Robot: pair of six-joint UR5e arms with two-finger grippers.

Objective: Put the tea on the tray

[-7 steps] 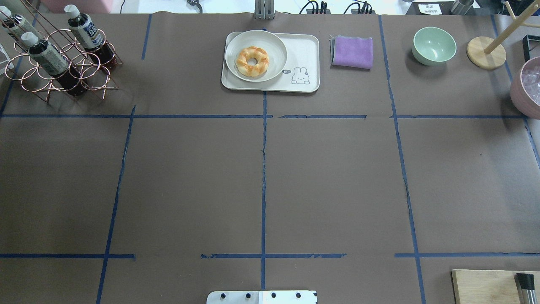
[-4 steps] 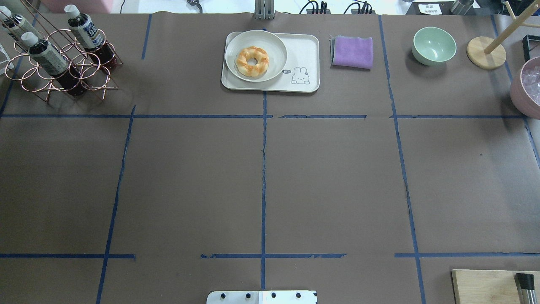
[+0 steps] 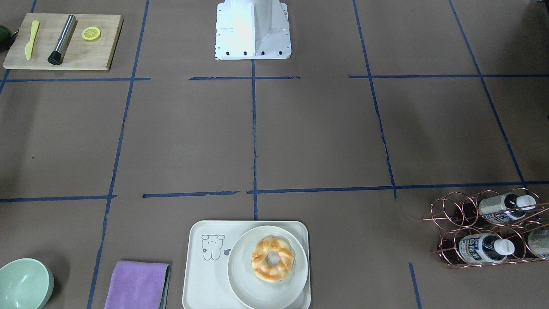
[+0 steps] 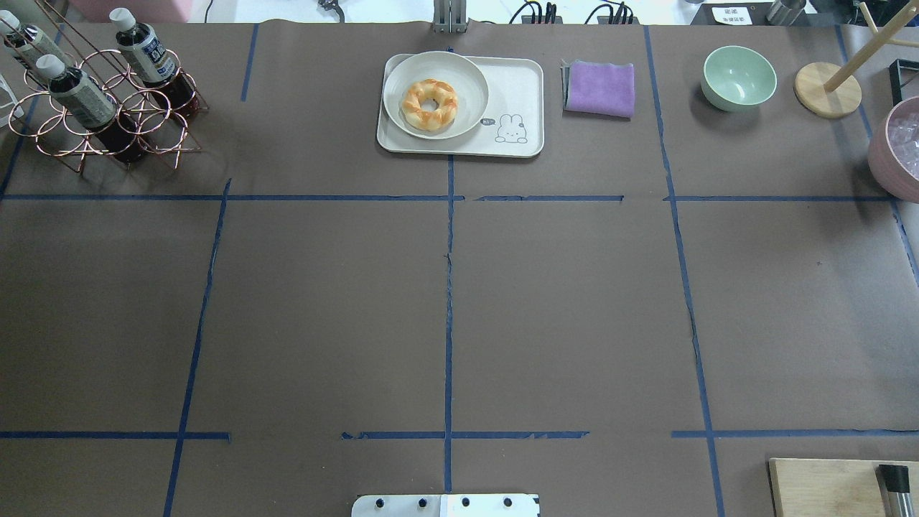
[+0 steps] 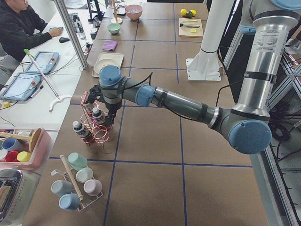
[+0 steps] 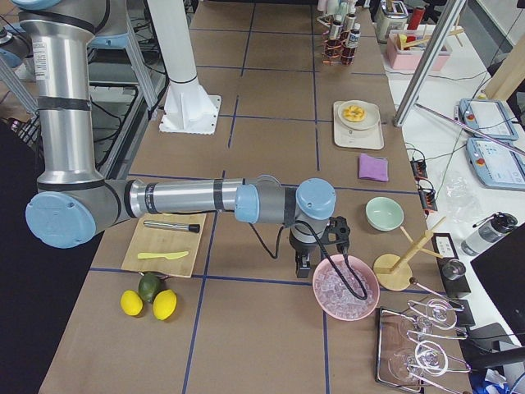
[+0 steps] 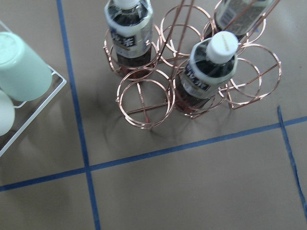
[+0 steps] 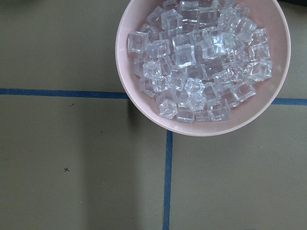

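Tea bottle (image 7: 209,72) stands with 2 others in a copper wire rack (image 4: 143,118) at the table's far left, well apart from the cream tray (image 4: 518,85) holding a doughnut (image 4: 429,105) on a plate (image 4: 468,100). The left gripper (image 5: 108,120) hovers over the rack and the right gripper (image 6: 302,264) beside a pink ice bowl (image 8: 201,130); both are fully open.

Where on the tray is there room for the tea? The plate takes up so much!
The tray has a bare strip between the plate and the rim nearest the purple cloth, around the little drawing. The plate with the doughnut fills the rest. The wire rack is crowded: three tea bottles stand close together.
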